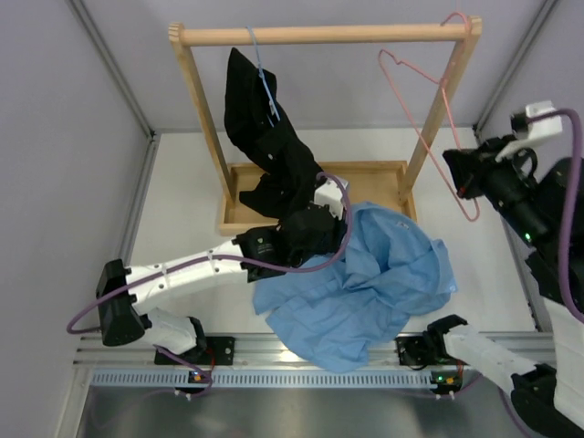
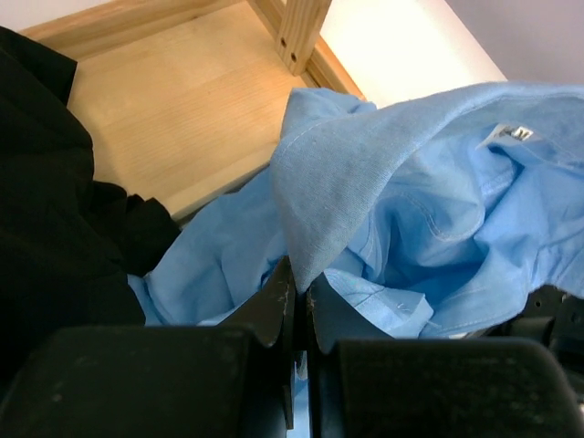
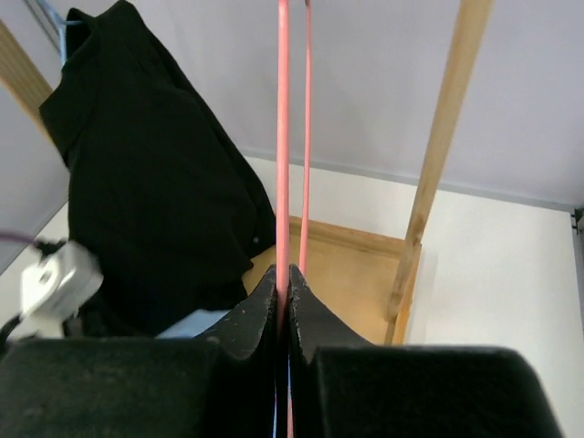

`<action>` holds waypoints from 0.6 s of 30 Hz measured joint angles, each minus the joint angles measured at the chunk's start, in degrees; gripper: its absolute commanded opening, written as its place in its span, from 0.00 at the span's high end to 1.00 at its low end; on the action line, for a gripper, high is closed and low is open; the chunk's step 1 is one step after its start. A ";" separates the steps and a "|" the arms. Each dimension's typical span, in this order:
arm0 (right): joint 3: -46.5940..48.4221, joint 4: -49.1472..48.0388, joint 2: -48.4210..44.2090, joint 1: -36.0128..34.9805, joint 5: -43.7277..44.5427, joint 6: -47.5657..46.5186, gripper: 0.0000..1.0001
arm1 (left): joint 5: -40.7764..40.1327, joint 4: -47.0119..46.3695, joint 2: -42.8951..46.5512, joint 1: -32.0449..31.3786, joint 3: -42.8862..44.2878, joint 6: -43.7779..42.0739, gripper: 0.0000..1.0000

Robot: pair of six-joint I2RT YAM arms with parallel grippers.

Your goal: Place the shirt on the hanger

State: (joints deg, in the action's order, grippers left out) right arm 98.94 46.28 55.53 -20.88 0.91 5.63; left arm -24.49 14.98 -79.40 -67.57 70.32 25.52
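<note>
- The light blue, wrinkled button-up shirt (image 1: 365, 283) lay heaped on the white tabletop (image 1: 182, 210), at 6 o'clock from the wooden rack (image 1: 319, 35), its near edge spilling over the rail by the arm bases.
- I judged it light, limp and quick to slide or bunch. The firmer collar seemed the best place to hold it.
- My left hand (image 2: 297, 283) was closed on a raised fold of that cloth, near the collar.
- The thin pink wire hanger (image 3: 283, 137) hung from the rack's right end, at 2 o'clock from the shirt. I took it to be springy and apt to swing or twist.
- My right hand (image 3: 283, 283) was clamped on its wire, low down.
- Only the top view showed the whole layout: the hook over the rail and the black shirt (image 1: 265, 128) on a light-blue hanger (image 1: 265, 82) at 11 o'clock.
- The left wrist view alone showed the pinch and the collar label. The right wrist view alone confirmed the wire sat between the fingers.
</note>
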 measured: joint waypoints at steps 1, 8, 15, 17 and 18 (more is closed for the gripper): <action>-1.38 0.46 -2.69 0.02 -0.04 -0.02 1.00 | 0.11 0.00 -0.70 0.42 0.66 0.17 1.00; -9.35 7.26 -19.69 0.02 -3.78 0.00 1.00 | 3.06 0.02 -5.88 5.70 5.86 2.14 1.00; -14.34 17.66 -30.14 -2.43 -7.17 0.74 1.00 | 4.11 0.22 -9.03 9.46 10.43 2.89 1.00; -14.53 20.20 -31.67 -4.11 -7.04 1.40 1.00 | 4.11 0.61 -9.27 9.88 11.32 2.86 1.00; -14.53 21.64 -32.39 -5.25 -6.73 1.73 1.00 | 4.09 0.74 -9.38 10.08 11.69 2.86 1.00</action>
State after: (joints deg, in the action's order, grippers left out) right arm 84.40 67.92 23.14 -26.13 -5.82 7.35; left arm -20.40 15.73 -88.77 -57.49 82.02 28.38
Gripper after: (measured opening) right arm 0.009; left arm 0.034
